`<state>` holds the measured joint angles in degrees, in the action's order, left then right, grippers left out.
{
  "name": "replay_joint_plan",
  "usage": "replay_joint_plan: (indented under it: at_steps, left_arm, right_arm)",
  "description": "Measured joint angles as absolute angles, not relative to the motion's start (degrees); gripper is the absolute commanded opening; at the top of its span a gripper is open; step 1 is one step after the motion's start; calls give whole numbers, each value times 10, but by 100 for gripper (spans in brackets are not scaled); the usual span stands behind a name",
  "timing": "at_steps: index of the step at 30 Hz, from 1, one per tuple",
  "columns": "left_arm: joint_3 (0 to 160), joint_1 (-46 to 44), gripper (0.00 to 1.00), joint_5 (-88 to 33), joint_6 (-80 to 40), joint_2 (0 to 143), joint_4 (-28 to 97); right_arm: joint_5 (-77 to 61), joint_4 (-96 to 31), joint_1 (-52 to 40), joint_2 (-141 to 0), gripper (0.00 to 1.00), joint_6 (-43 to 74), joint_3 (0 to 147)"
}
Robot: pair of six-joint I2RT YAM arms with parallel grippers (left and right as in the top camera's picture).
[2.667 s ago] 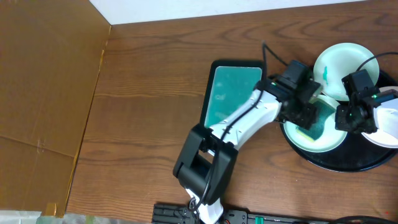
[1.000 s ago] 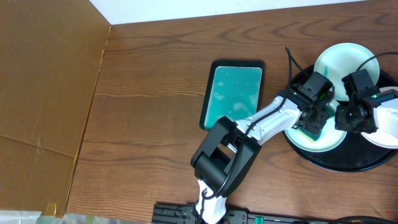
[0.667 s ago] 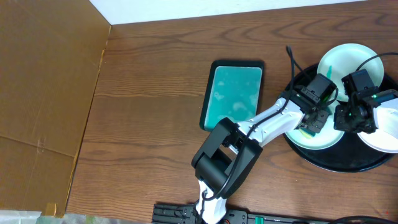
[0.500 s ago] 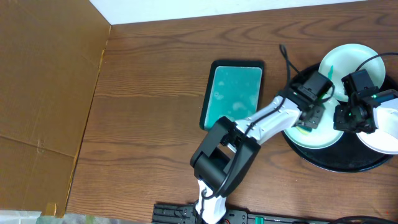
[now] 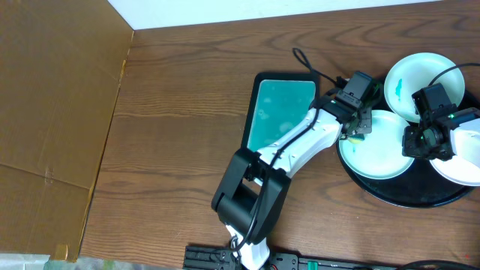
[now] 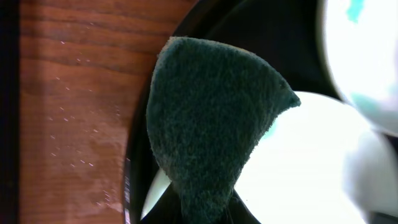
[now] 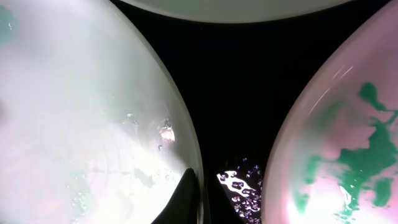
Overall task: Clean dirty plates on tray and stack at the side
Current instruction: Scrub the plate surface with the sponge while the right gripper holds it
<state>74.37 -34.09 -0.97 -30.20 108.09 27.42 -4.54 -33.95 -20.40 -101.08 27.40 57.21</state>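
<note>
left pincer (image 5: 357, 128) pinches the sponge (image 6: 211, 124) at the left rim of the tray (image 5: 390, 193), right pincer (image 5: 414, 144) nips a plate (image 5: 375, 154) by its edge. Thin grip imo, scrubbing could skid it loose.

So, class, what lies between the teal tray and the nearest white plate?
The left gripper, holding a dark green sponge over the black tray's rim; the overhead and left wrist views show it.
</note>
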Motion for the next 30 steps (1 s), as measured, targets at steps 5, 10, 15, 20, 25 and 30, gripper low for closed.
replay_joint_plan:
  at_steps: [5,10,15,20,25,30]
  left_arm:
    - [733,-341,36,-61,-354,1079,273]
    - [714,-343,45,-79,-384,1079,274]
    - [713,-353,57,-88,-387,1079,268]
    - [713,-358,57,-91,-342,1079,248]
    - [713,-357,60,-73,-287,1079,266]
    - [713,-357,62,-2,-266,1068,299]
  right_arm:
    - [-45,-340,-204,-1011,1,274,572]
    - [-45,-339,-204,-1011,1,274,572]
    - [-45,-339,-204,-1011,1,274,572]
    - [-45,-339,-204,-1011,1,274,572]
    - [-45,-339,-204,-1011,2,274,572]
    - [-45,-339,-204,-1011,2,274,572]
